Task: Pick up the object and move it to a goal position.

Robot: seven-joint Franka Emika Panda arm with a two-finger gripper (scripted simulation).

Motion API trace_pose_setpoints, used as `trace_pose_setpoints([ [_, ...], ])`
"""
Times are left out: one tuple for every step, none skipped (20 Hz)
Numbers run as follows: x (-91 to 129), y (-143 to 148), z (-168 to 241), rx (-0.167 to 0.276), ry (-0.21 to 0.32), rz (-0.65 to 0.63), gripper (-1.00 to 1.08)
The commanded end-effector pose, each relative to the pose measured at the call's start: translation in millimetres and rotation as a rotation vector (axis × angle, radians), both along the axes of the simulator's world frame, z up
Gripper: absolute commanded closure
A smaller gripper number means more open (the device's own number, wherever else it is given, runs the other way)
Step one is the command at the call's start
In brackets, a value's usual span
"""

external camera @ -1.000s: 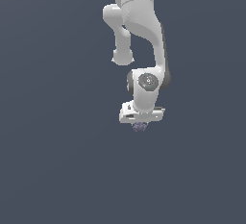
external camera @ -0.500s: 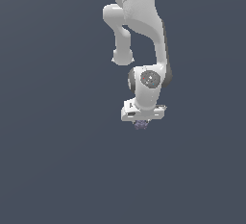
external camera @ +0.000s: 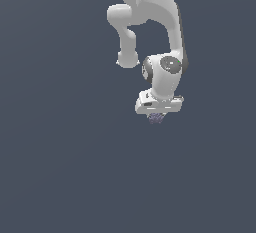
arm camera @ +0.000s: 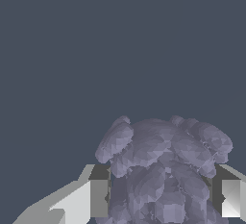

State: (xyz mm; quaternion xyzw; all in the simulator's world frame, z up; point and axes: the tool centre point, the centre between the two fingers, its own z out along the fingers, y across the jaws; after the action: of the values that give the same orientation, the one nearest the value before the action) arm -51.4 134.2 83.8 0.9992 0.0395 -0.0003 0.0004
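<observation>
Because the goal position lies elsewhere, the arm is carrying its load clear of the dark surface (external camera: 60, 177): the tool (arm camera: 161, 196) is clamping the object (arm camera: 163, 165) from both sides, so the lumpy purple-grey piece is sitting between its 2 fingers (arm camera: 98, 196).

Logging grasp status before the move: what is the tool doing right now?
Tool: shut on the lumpy purple-grey object, which sits between its fingers.
</observation>
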Motion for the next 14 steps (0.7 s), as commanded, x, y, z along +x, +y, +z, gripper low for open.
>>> trace_pose_setpoints([
  [-15, 17, 15, 0.000, -0.001, 0.001, 1.08],
  [-22, 24, 21, 0.000, -0.001, 0.001, 1.08],
  [-28, 31, 26, 0.000, -0.001, 0.001, 1.08],
  [-33, 37, 32, 0.000, -0.001, 0.001, 1.08],
  [-39, 44, 37, 0.000, -0.001, 0.001, 1.08],
  [-44, 50, 43, 0.000, -0.001, 0.001, 1.08],
  [-49, 55, 47, 0.000, -0.001, 0.001, 1.08],
  [-53, 61, 52, -0.001, -0.001, 0.001, 1.08],
  [-58, 66, 56, -0.001, -0.001, 0.001, 1.08],
  [-62, 71, 60, -0.001, -0.001, 0.001, 1.08],
  [-65, 75, 64, -0.001, -0.001, 0.001, 1.08],
  [-68, 79, 67, -0.001, -0.001, 0.001, 1.08],
  [-71, 82, 70, -0.001, -0.001, 0.001, 1.08],
  [-73, 85, 73, 0.000, -0.001, 0.001, 1.08],
])
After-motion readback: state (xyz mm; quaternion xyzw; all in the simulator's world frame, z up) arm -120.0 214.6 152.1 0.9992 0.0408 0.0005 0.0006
